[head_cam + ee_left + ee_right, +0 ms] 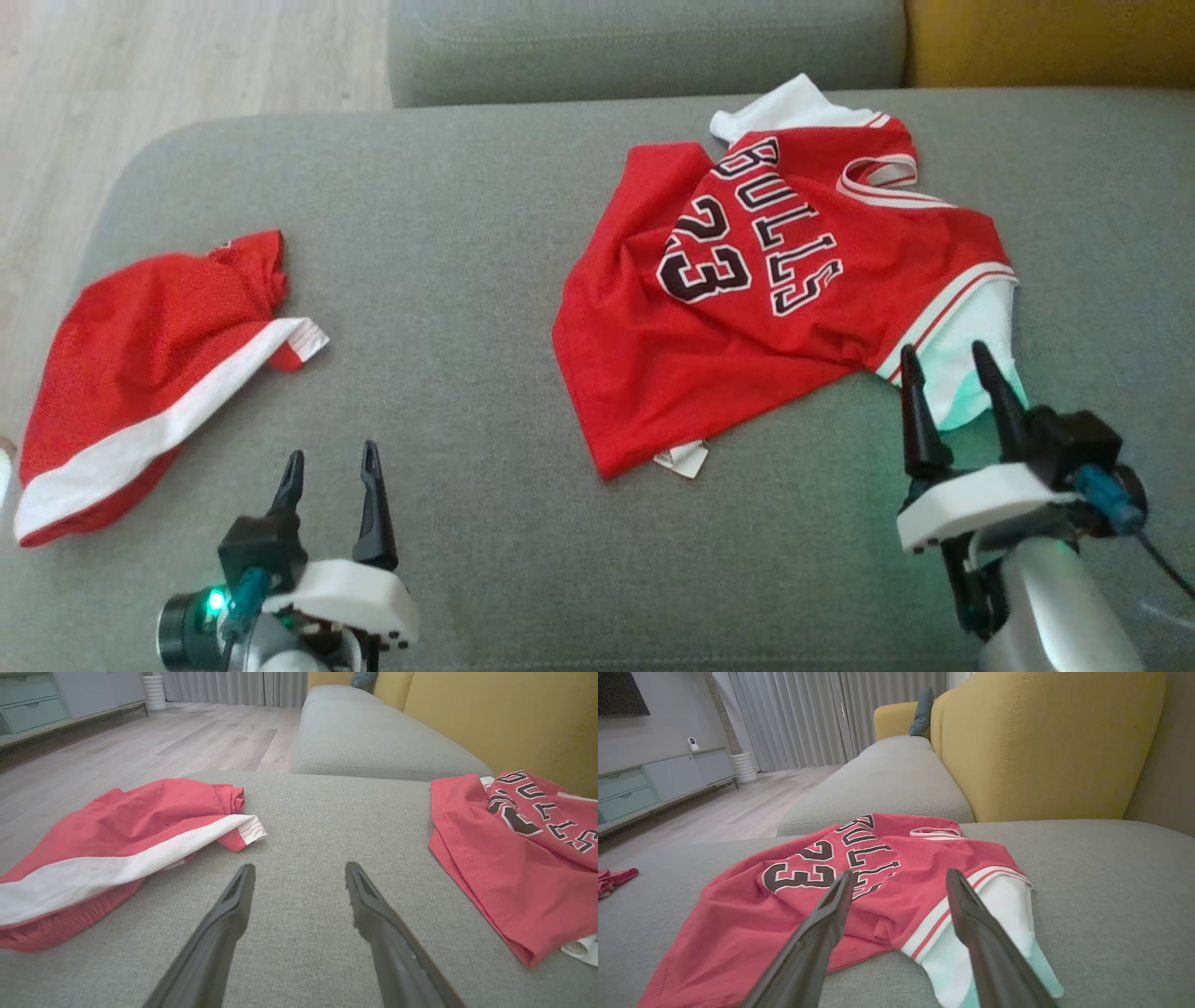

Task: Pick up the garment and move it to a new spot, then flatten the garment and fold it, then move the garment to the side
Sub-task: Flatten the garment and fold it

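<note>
Our right gripper (943,348), fingers apart and empty, hovers at the white sleeve of the rumpled red jersey (747,317) toward the right edge of the sofa seat (467,280). Our left gripper (333,450) also gapes. Pickup seems next: lower, pinch fabric.

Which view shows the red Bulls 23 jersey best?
The head view: the red Bulls 23 jersey with white sleeves lies nearly whole from above, rumpled on the grey sofa cushion. The right wrist view shows most of it, low and foreshortened. The left wrist view cuts it off at the frame edge.
</note>
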Robot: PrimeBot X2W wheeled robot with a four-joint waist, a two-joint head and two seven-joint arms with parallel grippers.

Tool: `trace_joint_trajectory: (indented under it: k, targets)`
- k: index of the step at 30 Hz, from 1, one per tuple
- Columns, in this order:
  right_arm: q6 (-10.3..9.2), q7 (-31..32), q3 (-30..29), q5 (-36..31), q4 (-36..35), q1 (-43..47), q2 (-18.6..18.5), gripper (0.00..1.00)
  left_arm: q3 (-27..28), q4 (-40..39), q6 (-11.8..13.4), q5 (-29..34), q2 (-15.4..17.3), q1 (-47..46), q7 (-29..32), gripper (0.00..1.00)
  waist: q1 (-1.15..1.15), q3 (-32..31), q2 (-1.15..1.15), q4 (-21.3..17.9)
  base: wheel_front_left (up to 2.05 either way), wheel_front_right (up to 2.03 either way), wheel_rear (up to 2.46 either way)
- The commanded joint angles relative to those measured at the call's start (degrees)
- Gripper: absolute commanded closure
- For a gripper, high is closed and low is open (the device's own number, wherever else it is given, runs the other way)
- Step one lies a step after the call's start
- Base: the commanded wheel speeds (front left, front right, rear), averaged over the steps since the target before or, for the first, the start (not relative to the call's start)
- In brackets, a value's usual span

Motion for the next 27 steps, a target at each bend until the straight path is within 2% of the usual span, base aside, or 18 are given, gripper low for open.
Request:
trace_joint_trajectory:
  k: [1, 14, 17, 18, 19, 21, 24, 27]
  targets:
    - [0.37, -0.37, 2.07, 0.79, -1.30, 0.10, -0.14, 0.00, 2.53, -1.31, -0.25, 0.57, 0.44, -0.73, -0.29, 0.00, 0.00, -1.01, 0.00, 0.28, 0.00, 0.00, 0.00]
    - [0.37, -0.37, 4.90, 2.14, -1.64, 1.14, -0.14, 0.00, 2.03, -1.21, -1.91, 0.34, 0.44, -0.59, -0.29, 0.00, 0.00, -1.13, 0.00, 0.00, 0.00, 0.00, 0.00]
    - [0.37, -0.37, 4.95, 1.93, -2.15, 0.39, -0.14, 0.00, -0.76, -1.61, -4.46, -1.31, 0.44, -1.76, -0.29, 0.00, 0.00, 0.87, 0.00, -0.81, 0.00, 0.00, 0.00]
    - [0.37, -0.37, 4.95, 1.93, -2.15, 0.39, -0.14, 0.00, -0.76, -1.61, -4.46, -1.31, 0.44, -1.76, -0.29, 0.00, 0.00, 0.87, 0.00, -0.81, 0.00, 0.00, 0.00]
    - [0.37, -0.37, 4.78, 1.87, -2.31, 0.05, -0.14, 0.00, -2.37, -1.37, -5.92, -2.66, 0.44, -2.22, -0.29, 0.00, 0.00, 1.73, 0.00, -1.18, 0.00, 0.00, 0.00]
    - [0.37, -0.37, 4.51, 1.65, -2.74, -0.70, -0.14, 0.00, -4.60, -0.15, -6.98, -5.29, 0.44, -3.41, -0.29, 0.00, 0.00, 3.56, 0.00, -2.15, 0.00, 0.00, 0.00]
    - [0.37, -0.37, 3.95, 1.14, -3.58, -2.13, -0.14, 0.00, -9.15, 2.31, -9.17, -9.33, 0.44, -6.67, -0.29, 0.00, 0.00, 6.91, 0.00, -4.61, 0.00, 0.00, 0.00]
    - [0.37, -0.37, 2.89, 0.70, -4.29, -2.92, -0.14, 0.00, -12.55, 4.37, -10.93, -10.26, 0.44, -8.79, -0.29, 0.00, 0.00, 8.83, 0.00, -6.30, 0.00, 0.00, 0.00]
